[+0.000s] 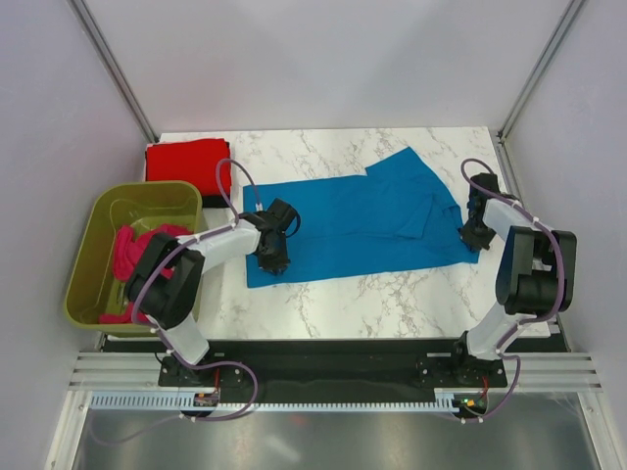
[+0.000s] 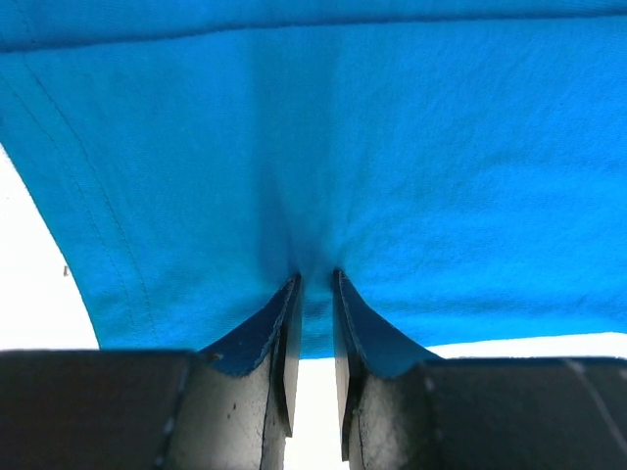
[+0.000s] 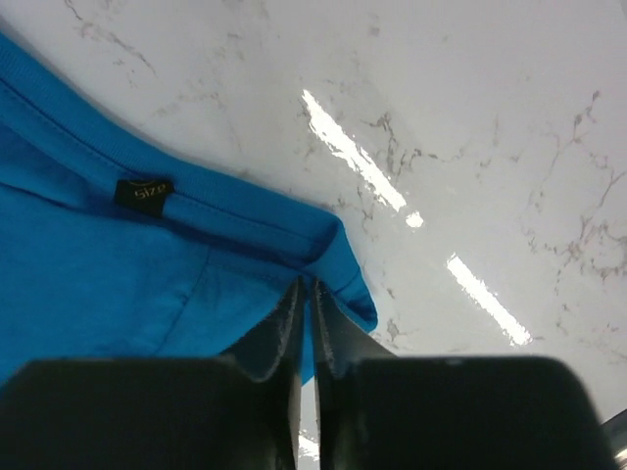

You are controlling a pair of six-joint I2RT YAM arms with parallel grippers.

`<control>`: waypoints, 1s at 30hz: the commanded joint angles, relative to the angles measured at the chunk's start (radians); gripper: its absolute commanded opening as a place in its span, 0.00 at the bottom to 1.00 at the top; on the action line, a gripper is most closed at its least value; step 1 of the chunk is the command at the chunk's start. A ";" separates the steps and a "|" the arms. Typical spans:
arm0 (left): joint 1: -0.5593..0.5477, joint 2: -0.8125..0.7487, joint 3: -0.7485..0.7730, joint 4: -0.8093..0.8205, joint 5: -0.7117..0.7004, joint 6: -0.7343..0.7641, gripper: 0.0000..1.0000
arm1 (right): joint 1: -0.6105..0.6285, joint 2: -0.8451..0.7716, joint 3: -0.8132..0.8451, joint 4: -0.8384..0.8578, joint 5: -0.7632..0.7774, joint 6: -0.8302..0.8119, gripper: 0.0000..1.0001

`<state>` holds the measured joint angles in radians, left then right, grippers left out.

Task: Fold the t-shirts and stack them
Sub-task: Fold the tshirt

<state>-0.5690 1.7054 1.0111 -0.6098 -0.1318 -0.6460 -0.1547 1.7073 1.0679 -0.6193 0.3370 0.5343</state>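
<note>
You had the red tee (image 1: 183,162) looking folded far-left, left claw (image 2: 315,279) slightly open over the blue tee and right claw (image 3: 307,286) pinched tight on it, and the pink tee (image 1: 137,250) was waiting in the tub (image 1: 93,220).

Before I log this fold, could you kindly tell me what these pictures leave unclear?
- Top view: the left arm covers part of the magenta t-shirt in the tub.
- Left wrist view: the blue t-shirt runs off the frame, so its outline is cut.
- Right wrist view: the label has print beyond "Size" that is too small to read.
</note>
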 commanded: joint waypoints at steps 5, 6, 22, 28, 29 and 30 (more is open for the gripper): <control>-0.002 0.005 -0.078 -0.044 -0.034 -0.044 0.26 | -0.003 0.012 0.032 0.067 0.073 -0.034 0.05; -0.003 -0.009 -0.077 -0.048 -0.029 -0.046 0.26 | -0.003 0.006 0.040 0.061 0.073 -0.036 0.05; -0.014 -0.279 0.040 -0.107 0.127 0.083 0.28 | 0.148 -0.086 0.035 0.125 -0.193 0.183 0.40; -0.011 -0.366 0.052 -0.154 0.094 0.199 0.31 | 0.225 -0.041 0.006 0.207 -0.204 0.276 0.43; -0.011 -0.387 0.050 -0.156 0.078 0.204 0.34 | 0.228 -0.034 -0.003 0.214 -0.199 0.280 0.43; -0.011 -0.397 0.040 -0.156 0.077 0.207 0.34 | 0.228 -0.032 -0.009 0.220 -0.194 0.286 0.43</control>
<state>-0.5793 1.3571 1.0328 -0.7315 -0.0277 -0.5266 0.0746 1.6623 1.0744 -0.4599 0.1425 0.7521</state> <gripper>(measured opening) 0.332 0.431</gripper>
